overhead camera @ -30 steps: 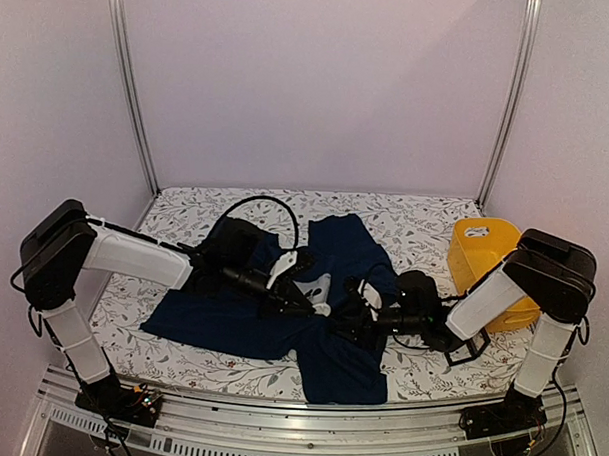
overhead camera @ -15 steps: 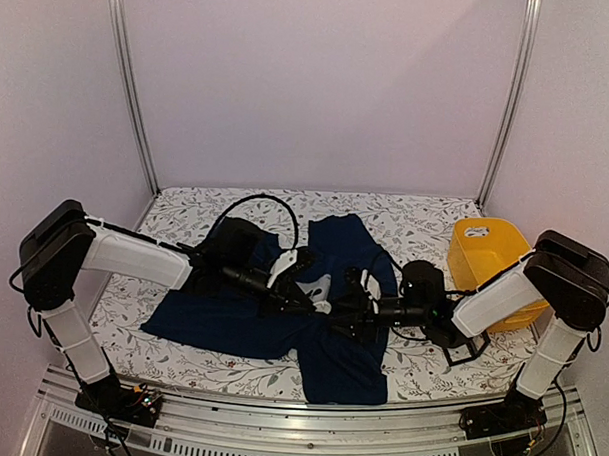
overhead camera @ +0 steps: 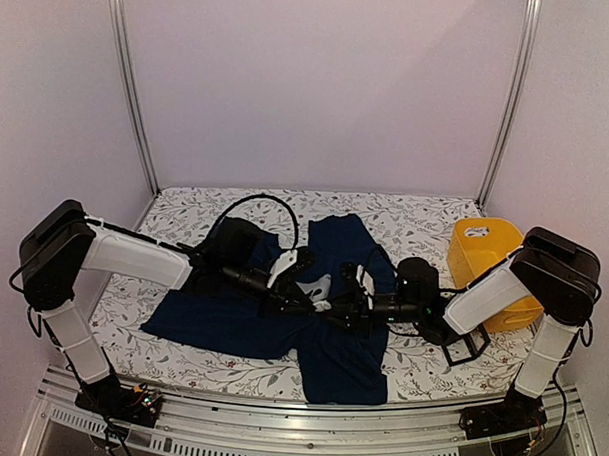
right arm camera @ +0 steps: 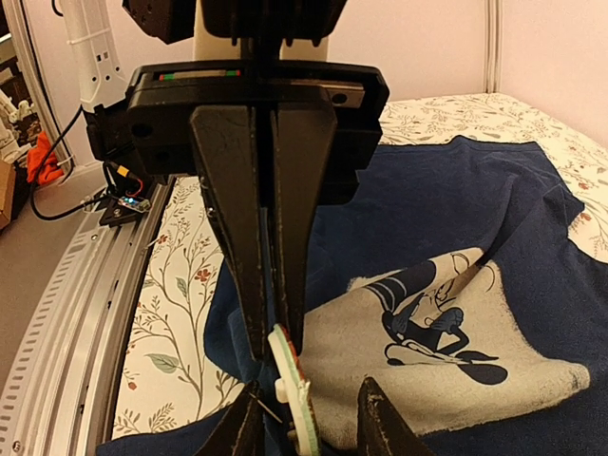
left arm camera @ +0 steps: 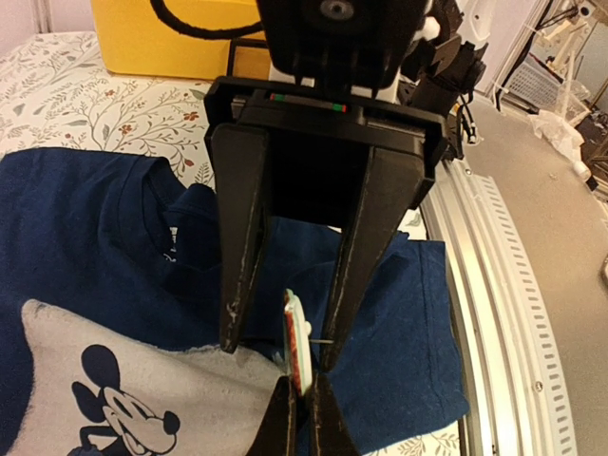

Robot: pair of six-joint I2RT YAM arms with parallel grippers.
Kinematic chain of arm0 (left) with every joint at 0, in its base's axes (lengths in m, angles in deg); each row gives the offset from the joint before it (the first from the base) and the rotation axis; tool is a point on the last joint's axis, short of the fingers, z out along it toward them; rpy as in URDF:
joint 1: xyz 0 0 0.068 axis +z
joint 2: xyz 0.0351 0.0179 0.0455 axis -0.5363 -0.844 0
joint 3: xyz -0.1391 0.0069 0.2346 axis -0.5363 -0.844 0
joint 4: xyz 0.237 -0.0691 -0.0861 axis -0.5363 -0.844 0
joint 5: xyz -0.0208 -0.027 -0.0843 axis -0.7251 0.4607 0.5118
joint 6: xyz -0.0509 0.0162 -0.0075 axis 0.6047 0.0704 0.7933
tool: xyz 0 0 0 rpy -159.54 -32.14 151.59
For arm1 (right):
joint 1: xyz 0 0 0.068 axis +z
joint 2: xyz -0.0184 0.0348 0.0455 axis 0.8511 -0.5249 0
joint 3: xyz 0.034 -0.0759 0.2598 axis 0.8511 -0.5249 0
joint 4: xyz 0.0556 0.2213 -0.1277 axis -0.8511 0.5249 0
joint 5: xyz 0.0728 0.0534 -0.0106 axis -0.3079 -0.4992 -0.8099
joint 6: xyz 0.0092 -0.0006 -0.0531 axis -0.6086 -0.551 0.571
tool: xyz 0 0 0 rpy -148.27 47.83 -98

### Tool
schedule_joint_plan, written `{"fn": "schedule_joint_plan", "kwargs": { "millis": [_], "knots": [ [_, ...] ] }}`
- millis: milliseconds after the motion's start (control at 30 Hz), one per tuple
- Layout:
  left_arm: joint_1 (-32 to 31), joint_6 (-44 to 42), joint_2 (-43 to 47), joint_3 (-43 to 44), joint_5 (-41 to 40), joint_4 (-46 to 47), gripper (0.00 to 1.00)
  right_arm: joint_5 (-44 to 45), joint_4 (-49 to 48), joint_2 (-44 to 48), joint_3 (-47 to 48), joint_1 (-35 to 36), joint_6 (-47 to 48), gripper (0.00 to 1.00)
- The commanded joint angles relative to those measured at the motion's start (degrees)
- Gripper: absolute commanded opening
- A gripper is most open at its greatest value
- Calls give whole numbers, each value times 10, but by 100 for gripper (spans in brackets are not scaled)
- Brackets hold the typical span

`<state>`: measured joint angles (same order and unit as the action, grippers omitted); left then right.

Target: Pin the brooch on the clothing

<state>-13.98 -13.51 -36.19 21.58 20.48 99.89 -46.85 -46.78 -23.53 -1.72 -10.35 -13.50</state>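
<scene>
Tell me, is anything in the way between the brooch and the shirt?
Nothing I can see. The left gripper holds the brooch right above the shirt, near the mouse picture. The right gripper has open jaws either side of the brooch, not under it.

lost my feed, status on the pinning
Left gripper shut on brooch. Right gripper open, astride it. Brooch over shirt, not yet pinned. Nothing blocking.

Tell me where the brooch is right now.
In both wrist views the brooch is pinched edge-on in the left gripper, inside the open right gripper, just over the T-shirt beside its pale mouse print.
</scene>
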Motion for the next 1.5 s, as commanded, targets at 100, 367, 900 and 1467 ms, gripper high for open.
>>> {"fn": "schedule_joint_plan", "kwargs": {
  "millis": [100, 367, 900, 1467],
  "knots": [
    [-10, -9, 16, -3, 8, 7, 0, -9, -20, -19, 21, 0, -23, 26],
    [-11, -12, 16, -1, 9, 5, 0, -13, -33, -25, 18, -11, -67, 19],
    [-21, -26, 23, -3, 2, -2, 0, -41, -84, -44, 17, -37, -168, 6],
    [-19, -35, 27, -7, -24, -13, 0, -7, -116, -6, -49, -42, -160, 15]
  ]
}}
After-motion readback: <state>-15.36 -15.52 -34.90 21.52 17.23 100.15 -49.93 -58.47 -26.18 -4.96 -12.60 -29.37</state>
